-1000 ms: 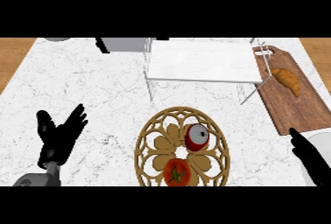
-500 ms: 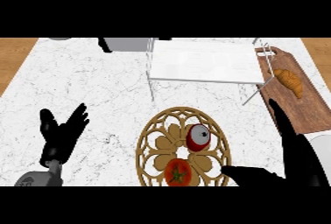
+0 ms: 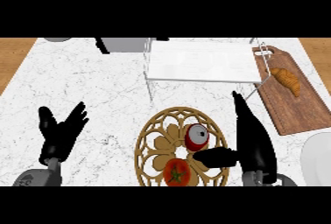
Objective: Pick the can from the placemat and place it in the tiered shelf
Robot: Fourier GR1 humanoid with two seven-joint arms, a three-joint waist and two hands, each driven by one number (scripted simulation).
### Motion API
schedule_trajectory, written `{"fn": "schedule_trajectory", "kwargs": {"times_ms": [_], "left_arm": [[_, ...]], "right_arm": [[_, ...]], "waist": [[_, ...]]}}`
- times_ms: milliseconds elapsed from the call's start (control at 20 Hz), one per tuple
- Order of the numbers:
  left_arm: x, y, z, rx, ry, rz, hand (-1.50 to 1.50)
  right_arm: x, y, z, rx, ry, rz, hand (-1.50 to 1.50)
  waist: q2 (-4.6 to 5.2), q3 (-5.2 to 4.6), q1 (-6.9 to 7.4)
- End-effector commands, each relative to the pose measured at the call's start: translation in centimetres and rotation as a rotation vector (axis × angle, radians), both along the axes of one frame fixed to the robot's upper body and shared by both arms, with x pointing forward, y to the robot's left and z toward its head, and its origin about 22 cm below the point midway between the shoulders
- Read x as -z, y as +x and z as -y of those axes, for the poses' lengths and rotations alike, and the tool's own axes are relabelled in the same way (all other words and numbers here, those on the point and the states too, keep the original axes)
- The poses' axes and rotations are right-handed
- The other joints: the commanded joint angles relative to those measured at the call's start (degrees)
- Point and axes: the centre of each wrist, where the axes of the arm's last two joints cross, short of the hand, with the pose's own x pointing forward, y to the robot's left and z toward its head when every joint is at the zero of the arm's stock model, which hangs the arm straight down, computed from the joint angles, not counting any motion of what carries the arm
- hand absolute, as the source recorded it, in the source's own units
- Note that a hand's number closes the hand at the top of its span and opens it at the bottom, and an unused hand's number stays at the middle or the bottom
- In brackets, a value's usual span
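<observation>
- Can (image 3: 196, 136): red with a pale round end, standing upright on the gold placemat (image 3: 155, 144), near the mat's middle and just above a tomato (image 3: 176, 173).
- Right hand (image 3: 253, 139): open, fingers straight and pointing up the counter, thumb stretched left toward the can; thumb tip just beside the can's lower right, contact not certain.
- Left hand (image 3: 61, 136): open and resting at the lower left, fingers up, well apart from the mat.
- Shelf (image 3: 203, 62): white top above the mat, between it and the counter's far edge; board (image 3: 294, 94) with a croissant (image 3: 286, 80) to its right.
- Likely handling: stiff, light, smooth-walled, so prone to slip; upright, prone to tip over on the mat's openwork if nudged.
- Best hold, by judgement: across the round wall at mid-length, thumb on one side and fingers opposite, not on the flat ends.
- Risk: tomato close below, easily bumped while closing.
</observation>
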Motion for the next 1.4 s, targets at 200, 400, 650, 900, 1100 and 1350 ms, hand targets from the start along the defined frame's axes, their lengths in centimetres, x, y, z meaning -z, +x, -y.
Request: {"fn": "schedule_trajectory", "kwargs": {"times_ms": [200, 400, 650, 900, 1100, 1350], "left_arm": [[-0.4, -0.6, -1.7, -0.010, 0.006, 0.005, 0.00], [0.7, -0.3, 0.1, -0.003, 0.018, 0.002, 0.00], [0.2, 0.0, -0.4, -0.009, -0.005, -0.001, 0.00], [-0.3, -0.6, 0.0, -0.006, 0.009, 0.001, 0.00], [1.0, -0.1, -0.2, -0.008, -0.004, 0.006, 0.00], [0.4, -1.2, -0.6, 0.004, 0.009, 0.006, 0.00]], "right_arm": [[0.9, 0.8, -3.1, 0.175, -0.087, -0.215, -1.50], [2.3, 0.7, -4.5, 0.180, -0.119, -0.232, -1.50], [3.0, 1.7, -5.5, 0.191, -0.129, -0.210, -1.50], [3.9, 2.5, -4.6, 0.205, -0.150, -0.266, -1.50], [4.6, 3.0, -5.2, 0.224, -0.192, -0.276, -1.50], [6.0, 3.2, -5.0, 0.235, -0.233, -0.268, -1.50]], "waist": [[-0.25, 0.07, -0.73], [-0.10, 0.09, -1.08], [-0.03, 0.11, -0.40], [-0.11, 0.18, -0.43], [0.06, 0.10, -0.59], [-0.04, 0.17, -0.31]]}}
